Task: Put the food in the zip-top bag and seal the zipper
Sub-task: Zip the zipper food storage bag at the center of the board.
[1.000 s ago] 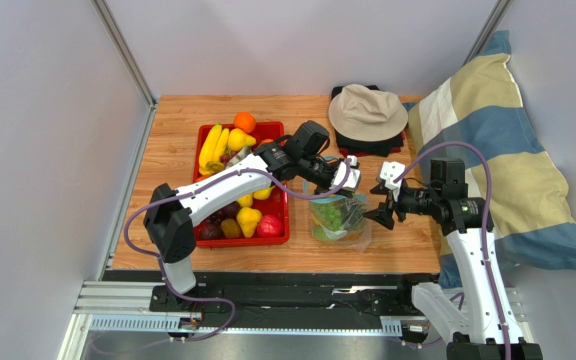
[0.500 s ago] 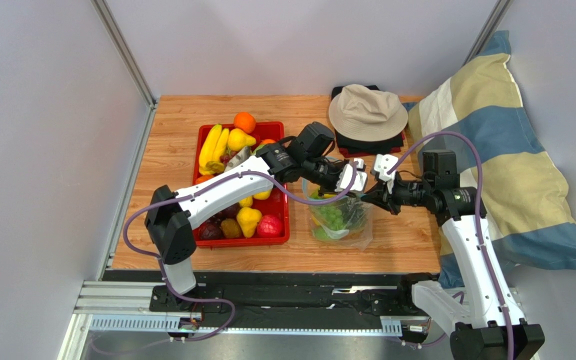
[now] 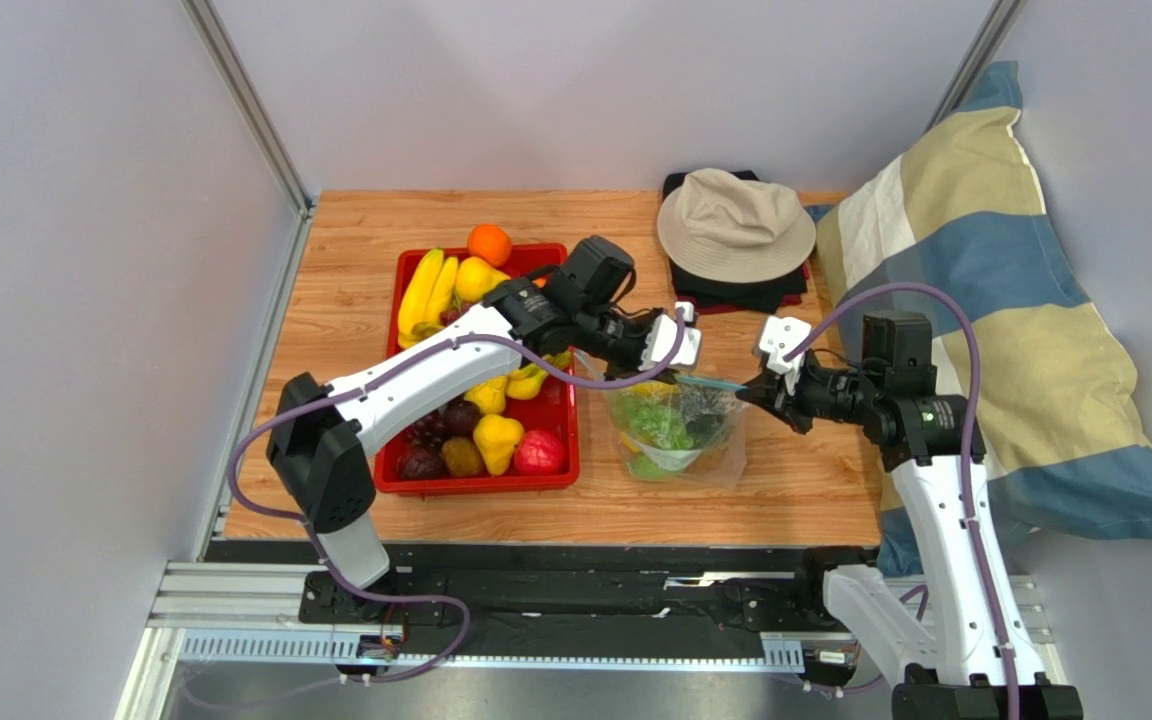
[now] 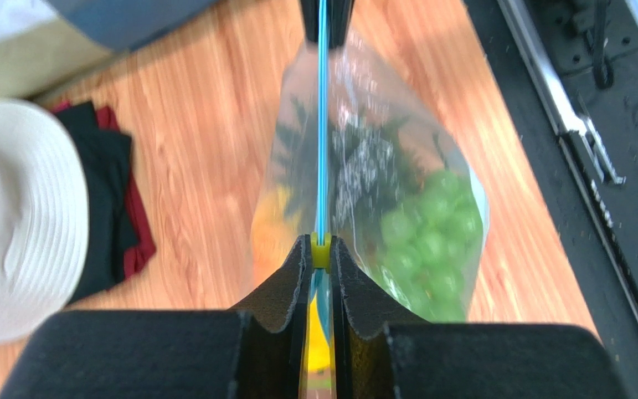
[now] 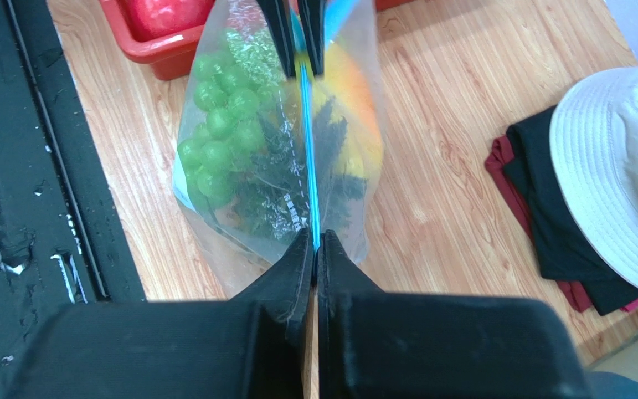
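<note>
A red tray [image 3: 530, 252] of toy fruit sits on the left of the table [image 3: 357, 255]. The left arm reaches over it to the bag [image 3: 695, 458], which stands on the wood just right of the tray. The left gripper [image 4: 321, 249] is almost closed, its fingers pinching the left end of the zipper [image 4: 322, 125]. From there the blue strip runs taut and straight, with both lips together along the stretch that shows, to the right gripper [image 5: 314, 247], which is clamped fully on the other end. The bag hangs below the strip, bulging on both sides. Inside are green grapes [image 4: 430, 241] on the near side, an orange-yellow piece [image 5: 349, 79] on the far side, and some dark green leafy stuff between them. Behind the bag, a beige hat [image 3: 734, 222] lies on folded dark clothes [image 3: 717, 285]. A striped pillow [image 3: 1018, 330] leans at the table's right edge.
</note>
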`<state>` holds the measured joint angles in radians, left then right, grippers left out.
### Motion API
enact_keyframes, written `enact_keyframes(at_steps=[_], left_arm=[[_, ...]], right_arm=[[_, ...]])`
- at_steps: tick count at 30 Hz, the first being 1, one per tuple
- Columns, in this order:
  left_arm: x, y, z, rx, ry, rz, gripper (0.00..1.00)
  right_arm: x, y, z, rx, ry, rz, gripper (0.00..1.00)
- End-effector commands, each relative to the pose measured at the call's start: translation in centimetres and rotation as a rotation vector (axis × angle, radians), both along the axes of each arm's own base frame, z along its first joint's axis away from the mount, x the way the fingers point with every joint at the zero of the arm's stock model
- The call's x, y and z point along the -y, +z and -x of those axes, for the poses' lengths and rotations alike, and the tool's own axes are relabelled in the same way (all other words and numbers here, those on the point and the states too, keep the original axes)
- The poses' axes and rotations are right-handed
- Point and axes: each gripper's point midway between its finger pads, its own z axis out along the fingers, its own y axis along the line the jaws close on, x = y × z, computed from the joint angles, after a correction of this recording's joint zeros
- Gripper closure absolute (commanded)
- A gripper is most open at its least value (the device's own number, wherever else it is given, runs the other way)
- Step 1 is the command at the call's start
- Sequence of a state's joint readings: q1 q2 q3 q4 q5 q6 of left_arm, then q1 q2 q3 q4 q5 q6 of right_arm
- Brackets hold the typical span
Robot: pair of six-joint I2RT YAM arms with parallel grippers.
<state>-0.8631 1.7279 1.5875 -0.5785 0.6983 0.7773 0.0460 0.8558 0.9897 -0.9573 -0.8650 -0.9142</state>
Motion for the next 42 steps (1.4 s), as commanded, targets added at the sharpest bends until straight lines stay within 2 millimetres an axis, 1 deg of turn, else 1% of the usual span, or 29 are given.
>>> enact_keyframes(at_steps=[1,3,4,5,8,9,15,18,20,22,23,24,25,26,27,28,29,30,32,33,34,35,36,37,38,39,40,41,42], left_arm=[[-5.9,-0.1,-1.9,0.037,0.118,-0.112,0.98],[-7.1,-0.5,-2.6,0.046,0.152,-0.130,0.98],[-7.6,-0.3,-2.6,0.049,0.160,-0.128,0.98],[-8.4,-0.4,-3.2,0.045,0.183,-0.135,0.98],[-9.7,-0.5,-3.8,0.040,0.207,-0.156,0.98],[-10.3,-0.7,-4.3,0.040,0.228,-0.166,0.98],[-13.5,-1.6,-5.5,0.026,0.289,-0.214,0.99],[-14.5,-1.9,-5.9,0.020,0.309,-0.225,1.00],[-14.4,-1.2,-5.9,0.022,0.308,-0.211,1.00],[-13.8,-0.2,-4.6,-0.013,0.260,-0.172,1.00],[-13.4,0.9,-4.1,-0.019,0.239,-0.146,1.00],[-13.2,1.4,-2.2,-0.058,0.176,-0.134,1.00],[-13.0,1.7,-1.1,-0.061,0.128,-0.133,1.00],[-12.3,2.2,0.8,-0.047,0.054,-0.139,1.00],[-12.8,1.9,2.9,-0.061,-0.013,-0.177,1.00],[-12.7,1.8,4.3,-0.075,-0.056,-0.192,1.00],[-12.4,2.3,5.7,-0.085,-0.101,-0.192,1.00],[-12.6,2.4,7.2,-0.146,-0.128,-0.198,1.00],[-12.3,2.9,8.0,-0.199,-0.130,-0.188,1.00],[-12.0,2.7,8.1,-0.244,-0.117,-0.192,1.00],[-11.9,2.5,7.9,-0.257,-0.107,-0.198,1.00],[-11.7,2.3,7.6,-0.265,-0.100,-0.205,1.00],[-11.5,1.3,6.8,-0.279,-0.077,-0.235,1.00],[-11.3,1.0,6.2,-0.277,-0.058,-0.246,1.00],[-11.3,0.4,5.1,-0.265,-0.022,-0.271,1.00],[-11.0,-0.6,3.5,-0.288,0.028,-0.283,1.00],[-10.6,-0.6,2.3,-0.285,0.058,-0.275,1.00],[-10.6,-1.0,0.7,-0.275,0.108,-0.284,1.00],[-9.7,-1.9,-1.6,-0.290,0.179,-0.278,1.00]], right_arm=[[2.1,0.8,-1.4,0.056,-0.099,0.028,1.00],[2.8,0.8,-1.8,0.054,-0.132,0.028,1.00],[3.1,0.9,-1.8,0.054,-0.142,0.027,1.00],[3.3,0.9,-1.8,0.057,-0.151,0.028,1.00],[4.0,1.1,-2.2,0.059,-0.186,0.028,1.00],[4.2,1.1,-2.2,0.057,-0.195,0.028,1.00],[5.7,1.5,-2.8,0.064,-0.262,0.033,1.00],[6.1,1.8,-3.0,0.068,-0.278,0.030,1.00],[6.1,2.0,-3.1,0.068,-0.283,0.026,1.00],[5.8,2.5,-2.8,0.073,-0.259,0.020,1.00],[5.6,2.1,-2.1,0.043,-0.244,0.020,1.00],[5.4,2.7,-1.8,0.076,-0.202,0.045,1.00],[5.4,2.5,-1.1,0.069,-0.178,0.067,1.00],[5.1,1.8,0.4,0.010,-0.154,0.079,1.00],[5.4,1.6,0.9,0.011,-0.145,0.115,1.00],[5.5,1.8,1.4,0.003,-0.148,0.124,1.00],[5.4,1.4,2.6,-0.039,-0.142,0.129,1.00],[5.2,1.3,3.1,-0.051,-0.129,0.130,1.00],[4.7,0.9,4.4,-0.060,-0.090,0.129,1.00],[4.4,0.7,4.4,-0.061,-0.084,0.113,1.00],[4.4,0.4,4.3,-0.080,-0.095,0.098,1.00],[4.5,0.0,3.3,-0.071,-0.105,0.089,1.00],[4.6,-0.4,2.7,-0.080,-0.121,0.086,1.00],[4.8,-1.3,1.7,-0.123,-0.130,0.084,1.00],[5.1,-1.6,0.5,-0.113,-0.134,0.089,1.00],[5.5,-2.1,-0.5,-0.128,-0.146,0.097,1.00],[5.7,-2.4,-1.5,-0.139,-0.153,0.095,1.00],[6.0,-2.8,-3.5,-0.170,-0.177,0.079,1.00],[6.2,-2.9,-4.6,-0.181,-0.186,0.069,1.00]])
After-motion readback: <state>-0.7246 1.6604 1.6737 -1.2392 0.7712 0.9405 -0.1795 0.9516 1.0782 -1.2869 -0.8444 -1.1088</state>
